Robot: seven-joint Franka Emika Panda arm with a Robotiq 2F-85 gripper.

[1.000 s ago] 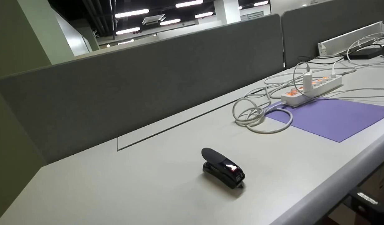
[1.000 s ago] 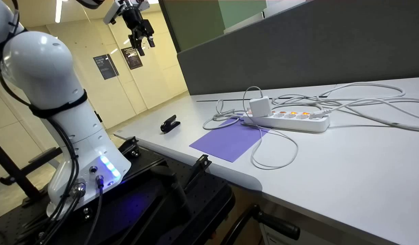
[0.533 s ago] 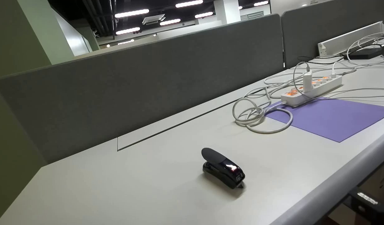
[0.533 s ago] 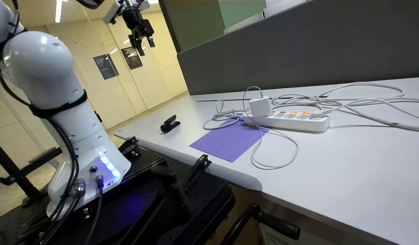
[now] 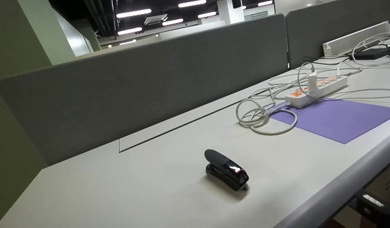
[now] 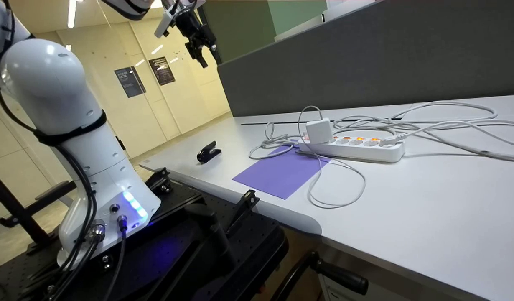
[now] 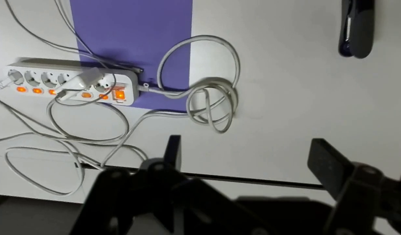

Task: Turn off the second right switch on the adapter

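Observation:
The adapter is a long white power strip (image 7: 128, 81) on the desk at the upper left of the wrist view. It shows in both exterior views (image 5: 329, 91) (image 6: 357, 153). Several small orange switches (image 7: 103, 96) line one long edge, with a larger glowing switch (image 7: 119, 94) at the cord end. A white charger (image 7: 84, 79) sits in a socket and covers part of the row. My gripper (image 7: 246, 143) is open and empty, its fingers wide apart. In an exterior view the gripper (image 6: 210, 59) hangs high above the desk, well away from the adapter.
Looped white cords (image 7: 216, 98) lie by the adapter. A purple sheet (image 7: 132, 29) lies partly under it. A black stapler-like gadget (image 7: 360, 29) lies on the desk (image 5: 144, 183). A grey partition (image 6: 365, 62) stands behind. A white plug (image 6: 393, 140) sits at the adapter's far end.
The arm and gripper have moved to the right in an exterior view, still high up. A small dark shape has come in at the top edge of an exterior view. The adapter has not moved.

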